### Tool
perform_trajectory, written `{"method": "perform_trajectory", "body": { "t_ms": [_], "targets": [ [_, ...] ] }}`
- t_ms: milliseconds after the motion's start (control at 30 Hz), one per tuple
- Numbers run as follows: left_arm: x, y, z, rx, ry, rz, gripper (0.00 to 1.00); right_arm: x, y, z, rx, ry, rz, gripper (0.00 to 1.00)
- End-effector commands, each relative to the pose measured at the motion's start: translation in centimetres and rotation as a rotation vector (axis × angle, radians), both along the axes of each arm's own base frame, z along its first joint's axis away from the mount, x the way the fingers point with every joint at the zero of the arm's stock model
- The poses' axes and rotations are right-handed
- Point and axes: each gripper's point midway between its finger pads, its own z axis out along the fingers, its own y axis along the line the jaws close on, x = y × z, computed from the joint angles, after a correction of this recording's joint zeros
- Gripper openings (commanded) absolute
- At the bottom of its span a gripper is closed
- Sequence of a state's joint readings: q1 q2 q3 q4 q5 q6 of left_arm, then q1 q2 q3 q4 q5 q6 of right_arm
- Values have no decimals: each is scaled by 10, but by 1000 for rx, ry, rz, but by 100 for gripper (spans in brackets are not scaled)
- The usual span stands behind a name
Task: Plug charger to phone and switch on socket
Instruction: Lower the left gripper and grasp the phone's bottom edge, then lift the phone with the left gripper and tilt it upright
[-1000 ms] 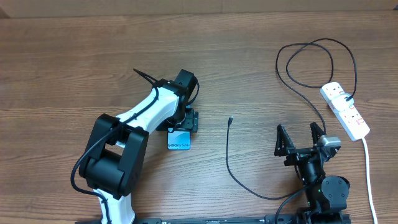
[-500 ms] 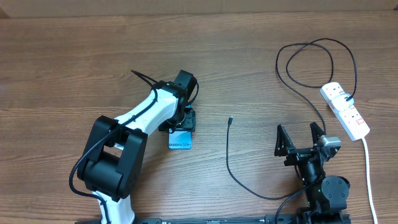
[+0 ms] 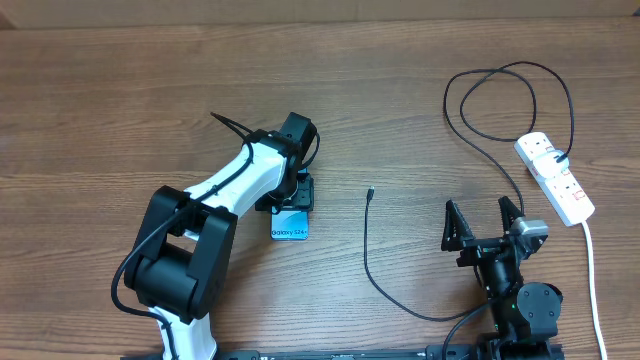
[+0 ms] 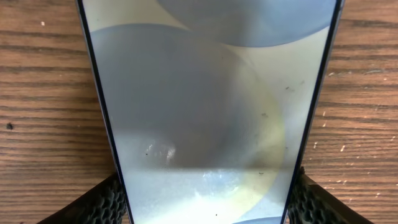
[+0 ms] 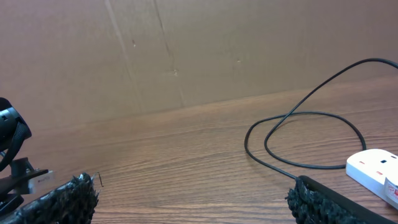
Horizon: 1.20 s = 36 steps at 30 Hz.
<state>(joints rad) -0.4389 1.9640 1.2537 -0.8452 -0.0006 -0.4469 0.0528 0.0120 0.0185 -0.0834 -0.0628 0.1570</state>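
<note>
The phone [image 3: 290, 226] lies flat on the wooden table, its light blue "Galaxy S24" end showing below my left gripper [image 3: 291, 196]. In the left wrist view the phone [image 4: 205, 112] fills the frame, and the left gripper [image 4: 205, 202] has its fingers pressed on both long edges. The charger [image 3: 366, 262] is a thin black cable; its plug tip [image 3: 370, 193] lies free to the right of the phone. The cable loops at the back right to the socket [image 3: 556, 178]. My right gripper [image 3: 483, 222] is open and empty; its view shows the charger [image 5: 298, 140] and the socket [image 5: 376, 168].
The socket's thick white cord [image 3: 592, 280] runs down the right edge of the table. The charger's coils [image 3: 505, 100] lie at the back right. A brown cardboard wall [image 5: 186, 50] stands behind the table.
The left gripper and the phone have hardly moved. The right arm, the cable and the socket have not moved.
</note>
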Motion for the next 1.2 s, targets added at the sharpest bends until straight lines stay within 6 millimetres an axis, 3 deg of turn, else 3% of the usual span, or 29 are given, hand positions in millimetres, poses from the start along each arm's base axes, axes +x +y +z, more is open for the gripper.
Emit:
{"method": "perform_trajectory", "body": {
  "t_ms": [0, 533, 1167],
  "targets": [
    [-17, 18, -28, 72, 97, 35, 60, 0, -2, -2, -5, -2, -10, 100],
    [9, -4, 35, 17, 104, 36, 57, 0, -2, -2, -5, -2, -10, 100],
    [-3, -11, 90, -11, 197, 21, 56, 0, -2, -2, -5, -2, -10, 100]
  ]
}}
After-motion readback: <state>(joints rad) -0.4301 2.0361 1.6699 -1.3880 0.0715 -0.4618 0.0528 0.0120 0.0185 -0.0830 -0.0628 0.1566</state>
